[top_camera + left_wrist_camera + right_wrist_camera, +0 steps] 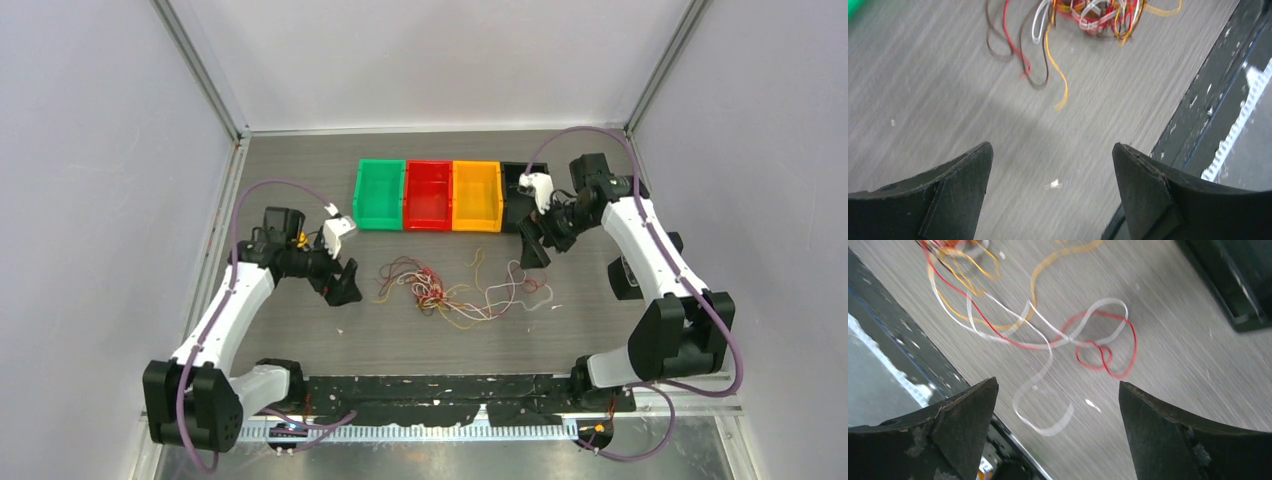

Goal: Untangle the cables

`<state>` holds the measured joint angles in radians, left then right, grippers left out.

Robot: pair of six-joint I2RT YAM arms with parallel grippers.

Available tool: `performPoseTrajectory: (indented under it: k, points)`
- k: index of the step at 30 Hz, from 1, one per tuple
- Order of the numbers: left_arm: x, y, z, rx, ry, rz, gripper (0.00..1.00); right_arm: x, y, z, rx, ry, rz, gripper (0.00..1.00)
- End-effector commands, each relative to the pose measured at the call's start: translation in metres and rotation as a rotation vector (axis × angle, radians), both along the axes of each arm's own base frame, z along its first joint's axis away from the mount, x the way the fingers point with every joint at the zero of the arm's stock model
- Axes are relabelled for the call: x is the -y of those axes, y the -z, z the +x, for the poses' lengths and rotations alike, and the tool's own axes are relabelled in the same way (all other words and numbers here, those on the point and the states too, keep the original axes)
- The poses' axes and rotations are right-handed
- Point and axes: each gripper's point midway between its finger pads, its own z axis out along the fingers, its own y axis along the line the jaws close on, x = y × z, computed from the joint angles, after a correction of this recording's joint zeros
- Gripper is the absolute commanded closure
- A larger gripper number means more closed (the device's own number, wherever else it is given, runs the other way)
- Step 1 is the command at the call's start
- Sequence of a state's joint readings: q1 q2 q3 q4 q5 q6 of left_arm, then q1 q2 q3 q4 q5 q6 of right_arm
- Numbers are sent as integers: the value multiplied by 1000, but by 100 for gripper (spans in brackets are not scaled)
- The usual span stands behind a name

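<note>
- While both of my hands hang over the table (300,335) holding nothing, the cables (450,292) lie in one loose heap between them, on the near side of the row of coloured bins (428,200).
- My left hand (1053,150) has its jaws spread wide above bare table. The tight knot of red, white and orange strands sits just to its right, with brown and orange tails trailing out of it.
- My right hand (1058,386) is just as wide and empty. A single white loop (1050,429) lies almost under it, with a red loop (1118,376) just beside that.
- I judge the step in hand to be choosing a first strand, and the outside of the heap is the place to start.
- With my right, I would come straight down on the white loop where it lies alone and close on that one strand only.
- With my left, I would hold the knot down or take one brown tail, so the heap cannot slide.
- I would then draw the two apart slowly and low over the table. These wires look fine enough to slip, and one could drag a neighbour along.
</note>
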<state>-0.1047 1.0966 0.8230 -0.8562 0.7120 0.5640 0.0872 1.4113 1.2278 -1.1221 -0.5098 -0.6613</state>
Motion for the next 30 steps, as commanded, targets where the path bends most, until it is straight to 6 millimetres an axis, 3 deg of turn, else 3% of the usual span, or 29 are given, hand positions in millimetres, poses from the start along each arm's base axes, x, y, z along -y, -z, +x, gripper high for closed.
performPoseTrajectory:
  k: [1,6,10,12,15,18,21,23,25,26,28,29,30]
  points:
    - [48,-31,43,26,-65,-185,14,-69,-29,23,-22,58,280,6]
    - [90,-13,45,-161,-138,-304,25,-137,-7,42,-51,40,359,28]
    - [98,7,43,-261,-206,-349,29,-184,28,39,-67,-13,279,31]
    - [99,13,42,-260,-215,-342,29,-198,52,40,-75,-9,234,31]
    - [95,17,42,-245,-251,-333,28,-212,75,42,-42,-16,167,29]
    - [91,14,42,-224,-275,-334,26,-222,104,28,-40,-61,74,29]
    - [86,9,43,-203,-323,-329,17,-225,127,20,8,-84,-24,31]
    - [78,10,44,-191,-385,-310,8,-224,138,19,18,-80,-68,37]
    - [75,11,37,-210,-412,-313,3,-228,133,15,1,-92,-50,58]
    - [74,10,34,-214,-422,-314,1,-232,126,11,-11,-108,-21,81]
    - [70,8,30,-203,-444,-320,0,-242,97,6,-2,-131,68,93]
    - [68,5,30,-189,-457,-321,1,-250,69,5,14,-140,156,94]
    - [65,0,30,-170,-472,-324,0,-252,56,2,14,-141,204,94]
